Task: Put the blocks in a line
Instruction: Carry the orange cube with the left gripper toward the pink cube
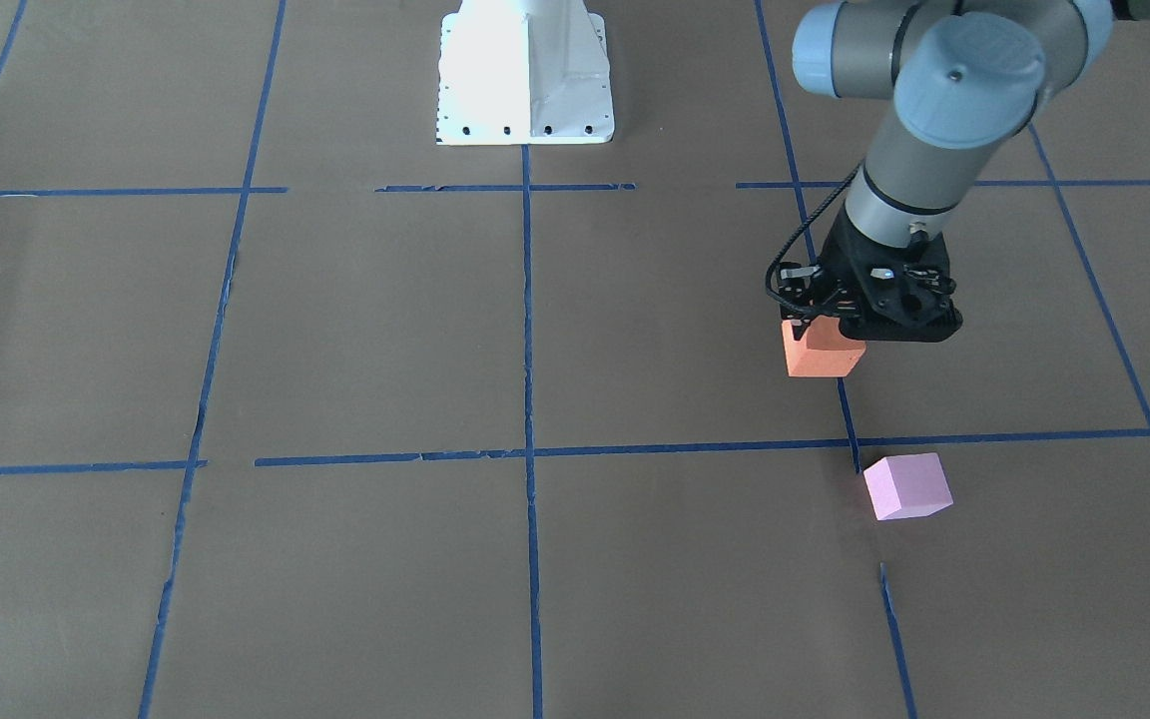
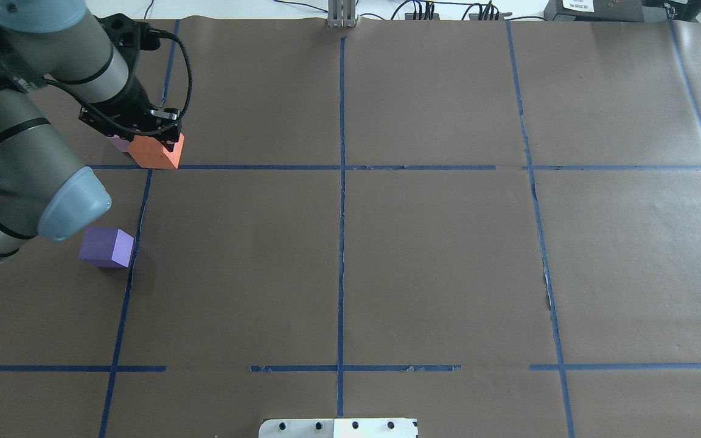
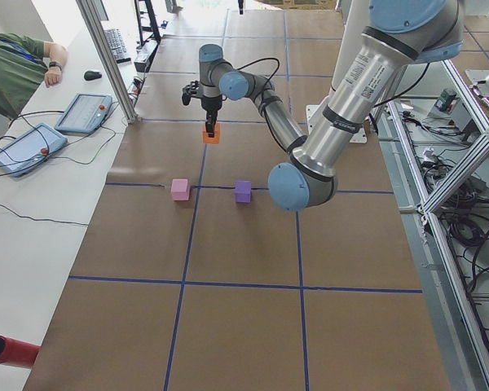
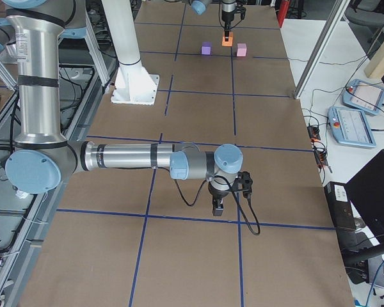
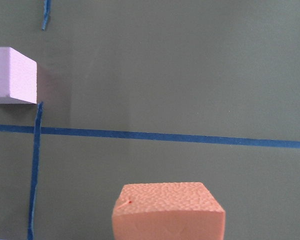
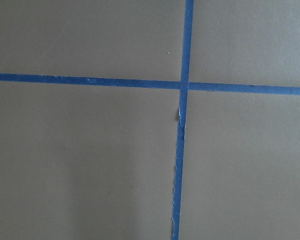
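I have the left arm (image 1: 909, 160) reaching out over the brown paper-covered bench (image 1: 355, 330), with its wrist turned straight down. The left jaws are closed on the upper part of the small matte orange foam cube (image 1: 820, 352). In the wrist view I only get the cube's pitted face at the bottom edge, with no fingers in sight. Comparing the views, I read the cube as hanging clear of the bench.

The pale pink foam cube (image 1: 906, 486) sits on the bench beyond the left jaws, on the side away from the robot's base, just past a blue tape line (image 1: 695, 447). The violet-purple foam cube (image 2: 107, 247) sits behind the left jaws, back toward the base and apart from the other two.

The right arm (image 4: 128, 157) lies stretched low across the bench, wrist down over a tape crossing (image 6: 183, 85). I cannot tell whether the right jaws are open or closed.
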Tool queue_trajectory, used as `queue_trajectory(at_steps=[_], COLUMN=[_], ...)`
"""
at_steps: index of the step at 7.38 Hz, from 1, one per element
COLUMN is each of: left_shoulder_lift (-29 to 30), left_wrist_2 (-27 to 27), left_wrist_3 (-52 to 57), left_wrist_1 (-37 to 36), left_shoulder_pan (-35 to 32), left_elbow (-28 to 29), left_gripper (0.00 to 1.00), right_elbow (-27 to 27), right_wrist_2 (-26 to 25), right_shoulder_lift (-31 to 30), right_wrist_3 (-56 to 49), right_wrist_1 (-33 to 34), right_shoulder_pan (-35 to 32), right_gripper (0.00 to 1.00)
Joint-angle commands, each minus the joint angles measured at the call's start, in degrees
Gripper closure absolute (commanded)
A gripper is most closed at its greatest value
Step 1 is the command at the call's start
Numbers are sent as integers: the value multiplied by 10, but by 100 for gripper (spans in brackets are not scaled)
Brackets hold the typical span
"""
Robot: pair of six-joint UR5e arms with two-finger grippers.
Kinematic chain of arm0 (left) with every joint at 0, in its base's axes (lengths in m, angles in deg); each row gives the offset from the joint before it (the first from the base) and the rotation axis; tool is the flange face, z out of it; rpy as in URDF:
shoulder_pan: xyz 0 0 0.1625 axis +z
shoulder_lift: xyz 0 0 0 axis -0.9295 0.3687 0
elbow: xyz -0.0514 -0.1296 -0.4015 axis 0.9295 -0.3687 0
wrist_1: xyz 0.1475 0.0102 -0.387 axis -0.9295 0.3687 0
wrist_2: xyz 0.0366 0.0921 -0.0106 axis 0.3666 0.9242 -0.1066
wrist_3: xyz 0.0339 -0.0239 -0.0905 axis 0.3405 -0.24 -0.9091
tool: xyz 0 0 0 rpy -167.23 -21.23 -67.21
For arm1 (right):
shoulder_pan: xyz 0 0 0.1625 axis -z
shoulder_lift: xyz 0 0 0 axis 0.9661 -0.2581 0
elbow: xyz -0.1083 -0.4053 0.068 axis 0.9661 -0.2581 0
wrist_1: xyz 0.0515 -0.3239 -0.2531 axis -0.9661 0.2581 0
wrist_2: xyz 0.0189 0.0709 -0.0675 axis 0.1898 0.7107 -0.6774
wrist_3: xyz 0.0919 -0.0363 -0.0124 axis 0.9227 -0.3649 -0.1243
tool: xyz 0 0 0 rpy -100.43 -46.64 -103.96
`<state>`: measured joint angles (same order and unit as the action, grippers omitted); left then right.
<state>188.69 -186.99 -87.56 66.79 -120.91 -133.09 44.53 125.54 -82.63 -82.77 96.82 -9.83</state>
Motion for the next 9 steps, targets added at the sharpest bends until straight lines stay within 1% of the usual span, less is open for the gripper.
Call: queue_trajectory(at_steps=[1,2,3,5,8,9], left_shoulder_lift=[-53,-54,-54,-54,-74,-75], left_wrist_2=[-47,-57,-82,-82,-80,-79], left_wrist_3=[21,20,-8,-23,-23,-24], left_wrist_1=[59,56,59,63,145,150], left_shoulder_pan=[-22,-24,-22,-19,-19,-18], left_elbow=[20,36,57,85,131,131], left_gripper=[97,97,94,94,91,91], right_elbow=[-1,0,-1,0,-1,0], right_wrist_2=[0,0,0,0,0,1], right_shoulder_lift=[0,0,0,0,0,0], right_wrist_3=[0,0,0,0,0,0], right_wrist_1=[0,0,0,0,0,0], right_shoulder_pan=[1,0,1,0,0,0], right_gripper=[0,0,0,0,0,0])
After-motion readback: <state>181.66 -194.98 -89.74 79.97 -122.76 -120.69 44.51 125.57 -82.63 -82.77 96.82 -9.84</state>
